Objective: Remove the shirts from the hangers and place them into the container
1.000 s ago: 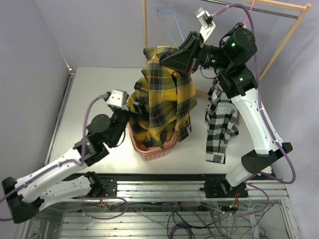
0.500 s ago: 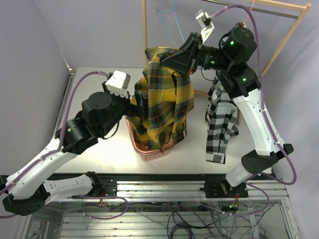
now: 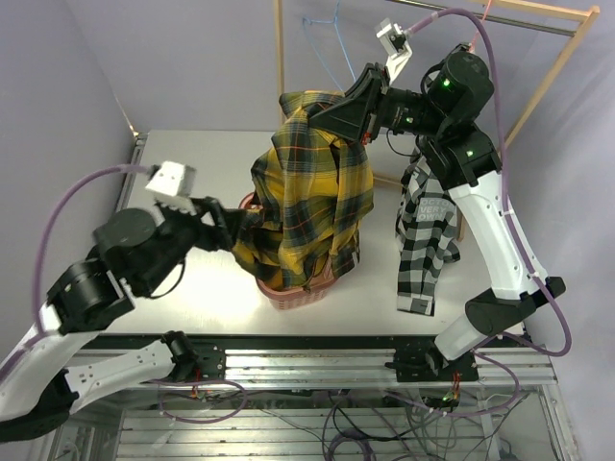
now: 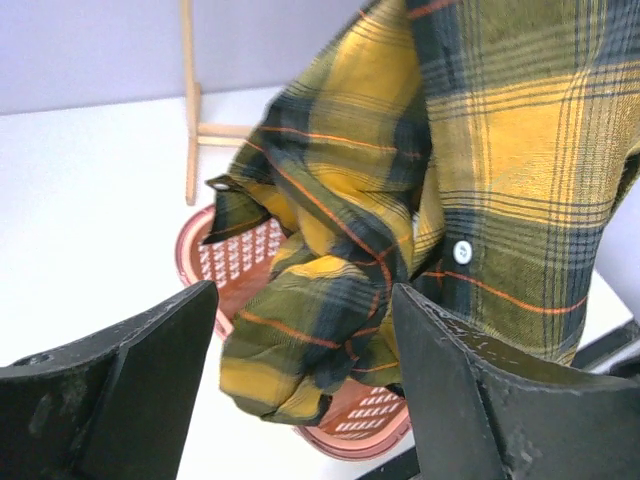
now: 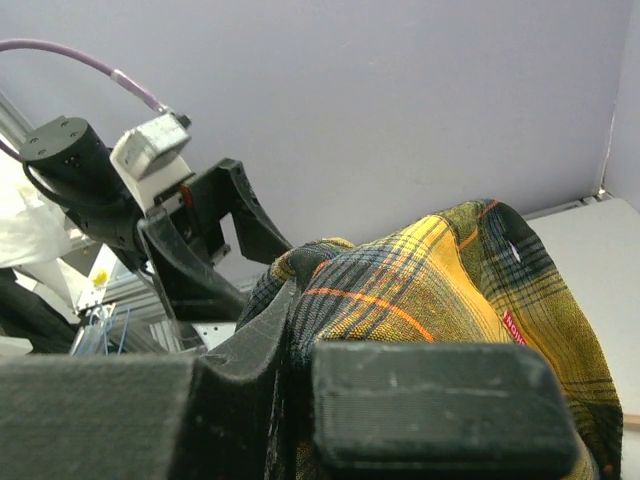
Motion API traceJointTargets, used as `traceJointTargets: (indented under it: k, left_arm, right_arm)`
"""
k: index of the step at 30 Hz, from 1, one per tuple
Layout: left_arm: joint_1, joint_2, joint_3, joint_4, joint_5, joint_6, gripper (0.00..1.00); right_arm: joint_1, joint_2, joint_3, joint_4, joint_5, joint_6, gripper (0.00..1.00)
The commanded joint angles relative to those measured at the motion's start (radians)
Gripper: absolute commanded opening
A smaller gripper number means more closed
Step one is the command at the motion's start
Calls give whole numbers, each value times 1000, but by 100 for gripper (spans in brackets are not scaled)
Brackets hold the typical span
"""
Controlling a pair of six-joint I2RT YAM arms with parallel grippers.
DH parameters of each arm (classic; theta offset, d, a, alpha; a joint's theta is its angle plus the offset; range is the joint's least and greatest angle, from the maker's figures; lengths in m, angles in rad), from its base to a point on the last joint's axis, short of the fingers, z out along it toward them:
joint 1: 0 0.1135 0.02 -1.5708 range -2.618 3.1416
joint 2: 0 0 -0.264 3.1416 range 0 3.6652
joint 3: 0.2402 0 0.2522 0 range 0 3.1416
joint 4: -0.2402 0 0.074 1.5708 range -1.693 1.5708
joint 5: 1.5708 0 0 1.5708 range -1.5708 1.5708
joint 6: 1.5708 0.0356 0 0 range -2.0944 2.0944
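Observation:
The yellow-and-dark plaid shirt [image 3: 312, 197] hangs from my right gripper [image 3: 324, 108], which is shut on its collar end high above the table. Its lower folds drop into the salmon-pink basket [image 3: 291, 294]. In the right wrist view the jaws [image 5: 300, 370] pinch the plaid cloth [image 5: 450, 280]. My left gripper [image 3: 233, 229] stands open at the shirt's lower left. A bunched fold [image 4: 300, 340] lies between its fingertips [image 4: 305, 370] without being squeezed, above the basket rim [image 4: 190, 245]. The black-and-white check shirt [image 3: 423, 240] hangs behind my right arm. A light blue hanger [image 3: 325, 43] hangs bare on the rack.
The wooden rack's post [image 3: 280, 48] stands just behind the basket, and its right leg [image 3: 548, 82] slants down behind my right arm. The table's left edge [image 3: 125, 211] runs close to my left arm.
My left arm has swung back to the left and lifted, drawing its gripper from against the shirt to the shirt's lower left edge. The right arm and the held shirt have stayed put.

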Motion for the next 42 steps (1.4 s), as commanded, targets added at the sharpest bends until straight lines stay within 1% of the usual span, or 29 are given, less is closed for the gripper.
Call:
traceJointTargets:
  k: [1,4,9,12,14,18,25,30,36,42]
  left_arm:
    - [-3,-122,-58,81,-142,-21,79]
    - [-3,-128,-76,55,-155,-19,77]
    - [-2,-108,-82,8,-159,-28,75]
    - [-3,-124,-101,10,-169,-29,75]
    - [-2,-137,-113,12,-174,-28,74]
    - [-3,-154,-132,11,-186,-29,74]
    - [-2,-142,-151,16,-185,-23,74]
    - [-2,-116,-158,15,-181,-20,74]
    - [-2,-114,-189,20,-187,-20,74]
    - [-2,-123,-205,0,-202,-28,74]
  right_arm:
    - [11,19,-7,66,-23,15,0]
    - [29,32,-16,27,-4,-21,0]
    - [79,42,-76,-66,86,-124,0]
    - [119,46,-120,-161,195,-205,0]
    - [141,42,-160,-217,299,-247,0]
    - [179,20,-289,-280,448,-295,0]
    - [262,9,-498,-316,637,-318,0]
    - [316,26,-628,-293,735,-308,0]
    - [352,112,-665,-295,815,-309,0]
    - [354,205,-696,-262,831,-298,0]
